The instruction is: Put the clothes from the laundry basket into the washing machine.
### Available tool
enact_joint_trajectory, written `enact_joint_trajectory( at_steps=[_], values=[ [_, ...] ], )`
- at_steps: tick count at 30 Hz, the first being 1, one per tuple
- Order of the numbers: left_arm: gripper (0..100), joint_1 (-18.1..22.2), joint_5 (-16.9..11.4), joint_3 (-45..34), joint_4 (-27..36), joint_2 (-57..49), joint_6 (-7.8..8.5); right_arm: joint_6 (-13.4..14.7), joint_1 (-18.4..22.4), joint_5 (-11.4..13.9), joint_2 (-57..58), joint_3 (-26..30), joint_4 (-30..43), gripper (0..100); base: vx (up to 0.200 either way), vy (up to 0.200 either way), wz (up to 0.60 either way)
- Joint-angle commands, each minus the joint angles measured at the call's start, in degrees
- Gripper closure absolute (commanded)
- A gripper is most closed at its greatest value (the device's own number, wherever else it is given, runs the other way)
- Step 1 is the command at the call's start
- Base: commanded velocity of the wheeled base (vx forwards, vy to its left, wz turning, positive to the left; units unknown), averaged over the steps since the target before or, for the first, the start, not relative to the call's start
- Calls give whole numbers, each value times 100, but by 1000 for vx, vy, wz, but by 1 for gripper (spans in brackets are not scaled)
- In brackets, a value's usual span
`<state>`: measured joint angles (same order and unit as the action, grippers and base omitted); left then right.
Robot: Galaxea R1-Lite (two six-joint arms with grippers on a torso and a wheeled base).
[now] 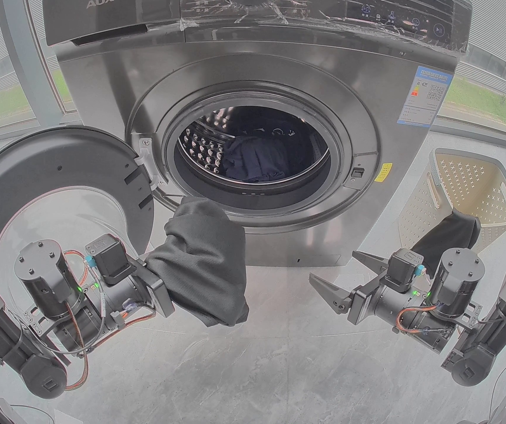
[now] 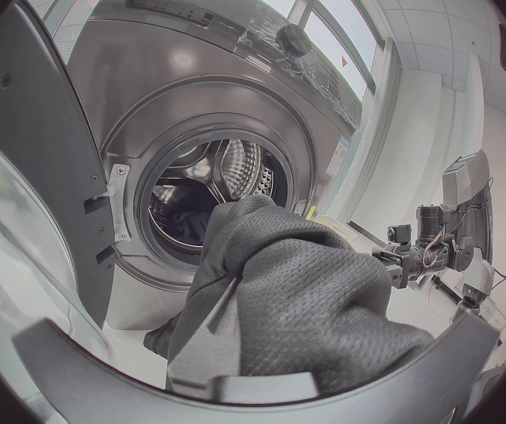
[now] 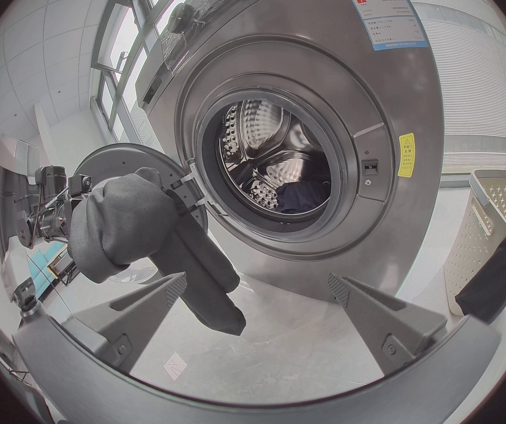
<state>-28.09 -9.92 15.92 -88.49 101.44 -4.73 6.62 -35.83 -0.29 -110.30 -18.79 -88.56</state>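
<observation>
My left gripper (image 1: 167, 287) is shut on a dark grey garment (image 1: 206, 260), which drapes over its fingers just below the washing machine's open drum (image 1: 253, 145). From the left wrist the same garment (image 2: 300, 290) covers the fingers in front of the drum opening (image 2: 212, 198). Dark blue clothes (image 1: 256, 157) lie inside the drum. My right gripper (image 1: 344, 278) hangs open and empty over the floor at the right, its fingers (image 3: 147, 307) spread wide. A black garment (image 1: 450, 234) hangs over the rim of the beige laundry basket (image 1: 477, 189).
The round washer door (image 1: 58, 189) stands swung open at the left, close to my left arm. The basket (image 3: 494, 219) stands on the floor to the right of the machine. Grey tiled floor (image 1: 288, 354) lies in front.
</observation>
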Motion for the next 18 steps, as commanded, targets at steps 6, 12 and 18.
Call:
enact_joint_trajectory(
  at_steps=[6, 12, 18],
  values=[
    [100, -162, -1, -63, -1, 183, 69, 6, -38, -32, -53, 24, -3, 0, 33, 0, 0],
    [100, -250, -1, -72, -1, 289, 113, 15, -56, -32, -123, 15, -3, 0, 67, 0, 0],
    [100, -303, 8, -63, -1, 403, 139, 15, -65, -32, -123, 24, -3, 0, 133, 0, 0]
  ],
)
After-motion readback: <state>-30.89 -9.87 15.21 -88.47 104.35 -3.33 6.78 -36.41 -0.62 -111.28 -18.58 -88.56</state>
